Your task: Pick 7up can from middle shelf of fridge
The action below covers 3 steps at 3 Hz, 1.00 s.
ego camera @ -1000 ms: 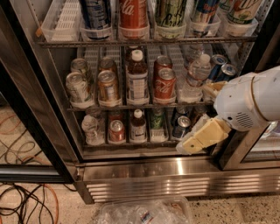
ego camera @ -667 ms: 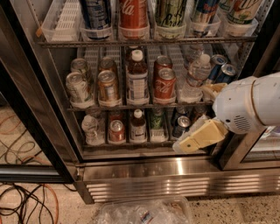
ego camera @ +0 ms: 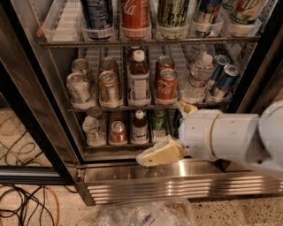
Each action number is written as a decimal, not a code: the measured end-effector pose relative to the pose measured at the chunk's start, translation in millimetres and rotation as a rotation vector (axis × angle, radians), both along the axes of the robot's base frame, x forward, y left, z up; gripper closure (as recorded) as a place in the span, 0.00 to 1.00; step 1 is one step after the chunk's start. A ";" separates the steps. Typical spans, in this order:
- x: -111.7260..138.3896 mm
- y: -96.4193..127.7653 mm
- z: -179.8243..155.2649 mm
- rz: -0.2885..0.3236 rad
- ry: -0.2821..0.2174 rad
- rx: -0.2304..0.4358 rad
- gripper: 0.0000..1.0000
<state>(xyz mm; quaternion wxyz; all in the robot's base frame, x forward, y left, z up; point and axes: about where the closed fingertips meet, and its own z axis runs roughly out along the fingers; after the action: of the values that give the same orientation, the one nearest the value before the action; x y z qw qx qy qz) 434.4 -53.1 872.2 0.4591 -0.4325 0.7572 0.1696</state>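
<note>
Gripper [ego camera: 164,132], its cream fingers spread and holding nothing, hangs low at the front of the fridge [ego camera: 177,185], by the bottom rack. The 7up can [ego camera: 78,89] stands untouched up and to the left, at the front of the middle shelf [ego camera: 90,109]. Reaching, gripping and lifting out all remain. The side wall and a copper-orange can [ego camera: 109,87] hem it in closely.

White Coca-Cola script on upper red can [ego camera: 135,13], top centre of frame. Same script, partly readable, on lower red can [ego camera: 166,86], frame centre. Other labels unreadable. Gripper [ego camera: 171,131] lower centre-right, fingers spread apart.
</note>
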 end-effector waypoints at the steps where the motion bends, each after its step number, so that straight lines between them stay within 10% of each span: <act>1: 12.3 14.3 -29.3 -0.070 -0.043 0.104 0.00; 3: 23.6 28.1 -19.4 -0.103 -0.100 0.137 0.00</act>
<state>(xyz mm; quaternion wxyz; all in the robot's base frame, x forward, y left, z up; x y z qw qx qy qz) 458.0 -25.0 852.7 0.5331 -0.3688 0.7410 0.1753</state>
